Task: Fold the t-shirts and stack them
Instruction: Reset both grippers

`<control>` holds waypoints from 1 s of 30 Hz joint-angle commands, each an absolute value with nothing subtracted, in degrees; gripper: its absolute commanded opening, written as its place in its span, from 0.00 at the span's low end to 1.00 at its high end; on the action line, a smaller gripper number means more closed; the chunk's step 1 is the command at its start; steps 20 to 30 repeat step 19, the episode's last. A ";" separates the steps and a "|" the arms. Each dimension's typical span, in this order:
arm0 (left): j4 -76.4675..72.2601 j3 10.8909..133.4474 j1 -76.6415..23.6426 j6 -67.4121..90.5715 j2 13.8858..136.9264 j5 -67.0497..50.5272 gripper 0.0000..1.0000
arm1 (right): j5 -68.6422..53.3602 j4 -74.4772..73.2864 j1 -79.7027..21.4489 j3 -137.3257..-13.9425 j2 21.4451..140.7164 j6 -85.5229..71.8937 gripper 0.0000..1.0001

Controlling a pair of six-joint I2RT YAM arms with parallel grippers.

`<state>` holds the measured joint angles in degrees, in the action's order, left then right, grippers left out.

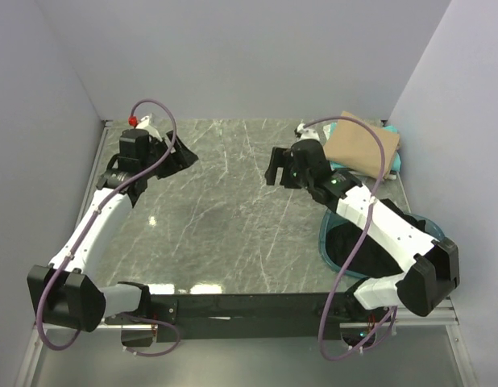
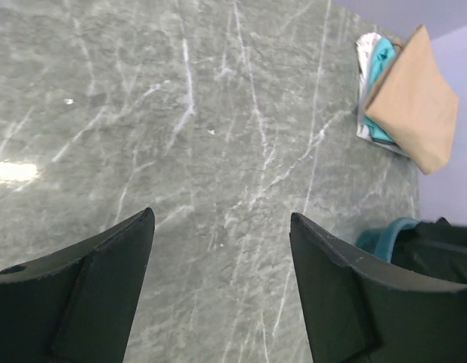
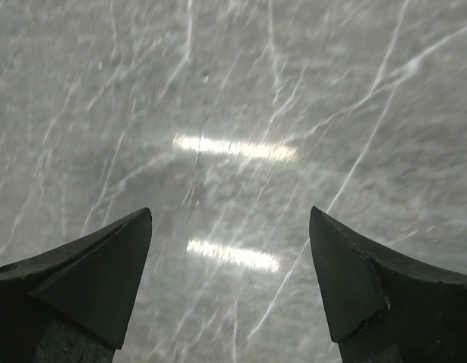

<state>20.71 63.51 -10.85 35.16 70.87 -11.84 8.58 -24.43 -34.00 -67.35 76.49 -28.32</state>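
Note:
A folded tan t-shirt (image 1: 362,143) lies on top of a stack at the table's far right corner, with teal and white folded shirts (image 1: 394,161) under it. The stack also shows in the left wrist view (image 2: 415,113), with the teal shirt (image 2: 381,57) peeking out. A black t-shirt (image 1: 354,246) lies in the teal basin (image 1: 325,242) at the right. My left gripper (image 1: 178,153) is open and empty at the far left. My right gripper (image 1: 275,171) is open and empty above the bare table, left of the stack.
The grey marble table (image 1: 225,218) runs between the arms. Purple-grey walls close the back and sides. The teal basin's rim (image 2: 381,234) shows at the right edge of the left wrist view. Glare spots (image 3: 233,147) lie on the table under my right gripper.

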 commanded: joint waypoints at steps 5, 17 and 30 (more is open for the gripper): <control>19.07 60.47 -10.90 33.58 65.66 -9.22 0.81 | 10.88 -23.29 -36.48 -64.16 71.72 -33.75 0.91; 18.72 59.59 -11.25 31.38 62.84 -11.25 0.84 | 16.26 -27.68 -36.48 -60.03 66.98 -38.58 0.91; 19.16 59.85 -11.25 31.64 62.93 -10.73 0.86 | 17.57 -29.09 -36.56 -59.85 66.36 -39.20 0.91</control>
